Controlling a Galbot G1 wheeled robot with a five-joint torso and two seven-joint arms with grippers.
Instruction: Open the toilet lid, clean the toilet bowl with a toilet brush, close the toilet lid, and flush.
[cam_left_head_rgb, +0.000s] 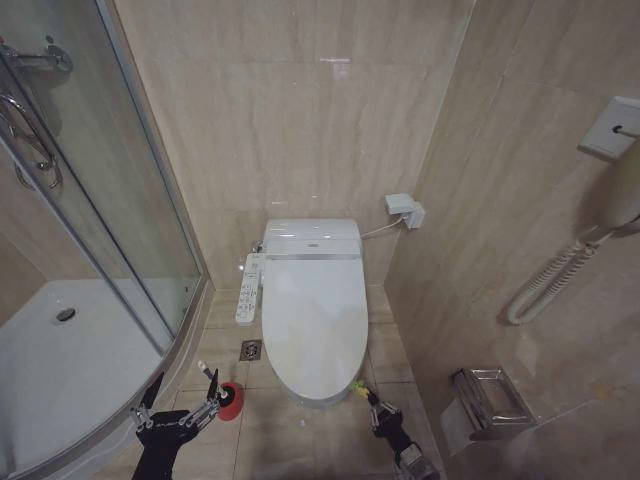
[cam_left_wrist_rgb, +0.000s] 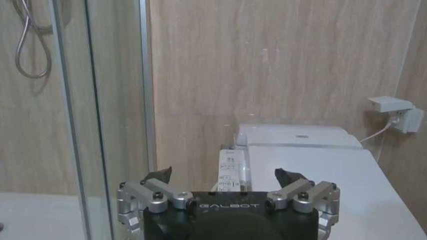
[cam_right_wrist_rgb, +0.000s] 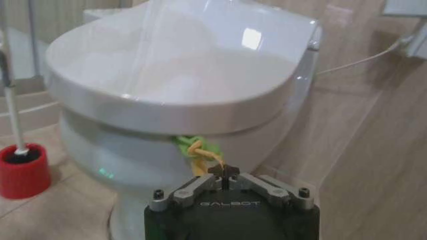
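You have the toilet bowl (cam_left_head_rgb: 300, 385) dead ahead, a white ceramic oval whose long axis runs from the back wall straight toward you. The toilet lid (cam_left_head_rgb: 315, 320) lies flat and closed on it, glossy white, rounded front end pointing at you, with its green-and-yellow tag (cam_right_wrist_rgb: 197, 150) hanging from the front edge. Your right gripper (cam_right_wrist_rgb: 224, 172) reaches forward and low from the bottom edge of the head view, fingers pinched together on that tag, the lid's rim just above and beyond them. Your left gripper (cam_left_head_rgb: 180, 395) is held out level, jaws spread wide and empty. The toilet brush (cam_left_head_rgb: 228, 398) stands upright in its red holder just to that gripper's right, thin white handle pointing up.
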